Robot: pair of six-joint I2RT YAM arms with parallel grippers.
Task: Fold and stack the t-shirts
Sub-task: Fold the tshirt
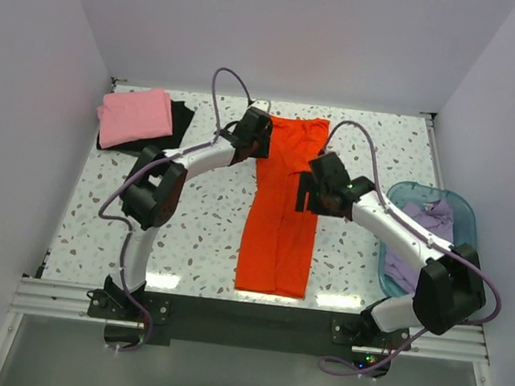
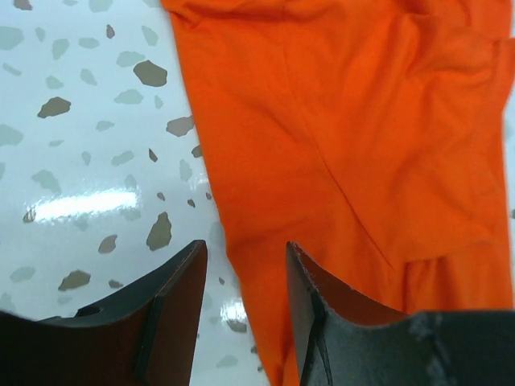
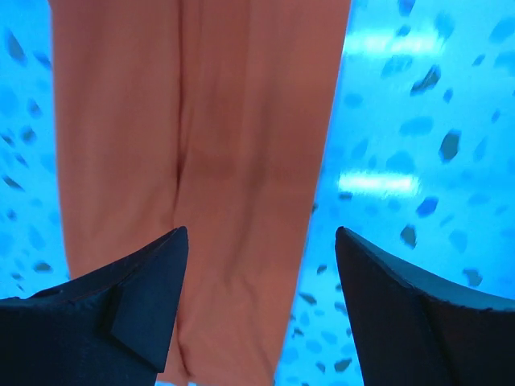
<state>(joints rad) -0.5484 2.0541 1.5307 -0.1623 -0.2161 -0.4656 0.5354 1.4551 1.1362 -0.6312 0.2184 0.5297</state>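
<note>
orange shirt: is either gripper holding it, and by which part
Nothing is held: the left gripper and right gripper both hang open over the orange shirt.

We see the orange-red t-shirt [image 1: 279,205] as soft, matt cloth, lightly creased, and the pink t-shirt [image 1: 135,116] looks alike. The worktop [image 1: 198,233] is smooth and glossy, speckled like stone, catching glare. The basket [image 1: 459,207] is translucent blue plastic. The jaws look matt and dark, one faintly scuffed.

Speckled terrazzo table [image 1: 199,224] between plain white walls [image 1: 284,30].
</note>
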